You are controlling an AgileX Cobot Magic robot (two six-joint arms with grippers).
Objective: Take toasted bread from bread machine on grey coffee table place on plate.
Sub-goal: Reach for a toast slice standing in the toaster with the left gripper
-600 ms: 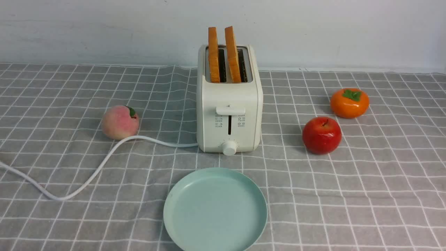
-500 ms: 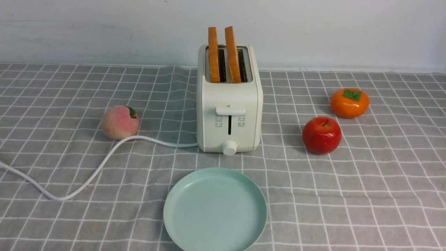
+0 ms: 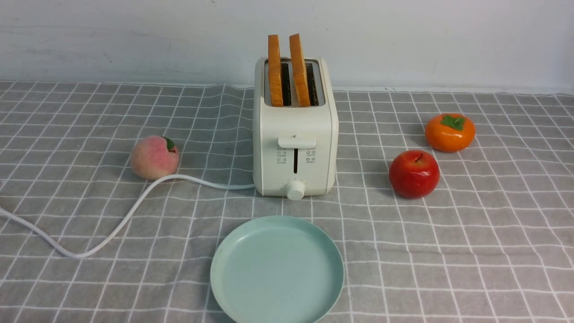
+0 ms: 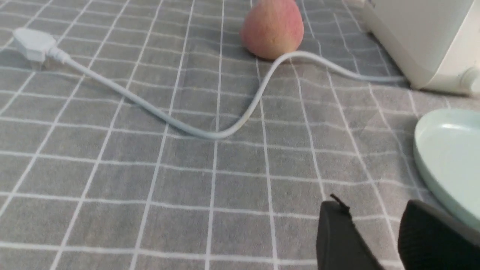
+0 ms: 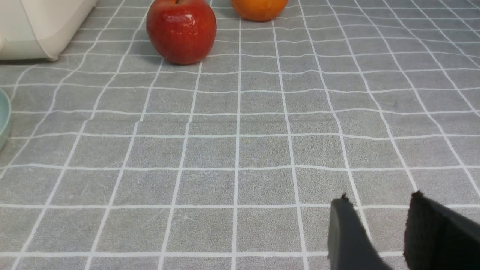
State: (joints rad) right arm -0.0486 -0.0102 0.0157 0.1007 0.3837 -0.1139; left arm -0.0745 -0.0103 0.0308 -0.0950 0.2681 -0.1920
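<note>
Both tools, left and right, stand parted and empty; ahead, between them, the toast slices rise edge-on from the toaster, long axis pointing forward, nearer arm unclear

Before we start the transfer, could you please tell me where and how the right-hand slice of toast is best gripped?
I'd pinch the slice by its raised upper part, coming from above, with fingers on its two broad faces: it stands on edge, leaning slightly left, well proud of the toaster.
</note>
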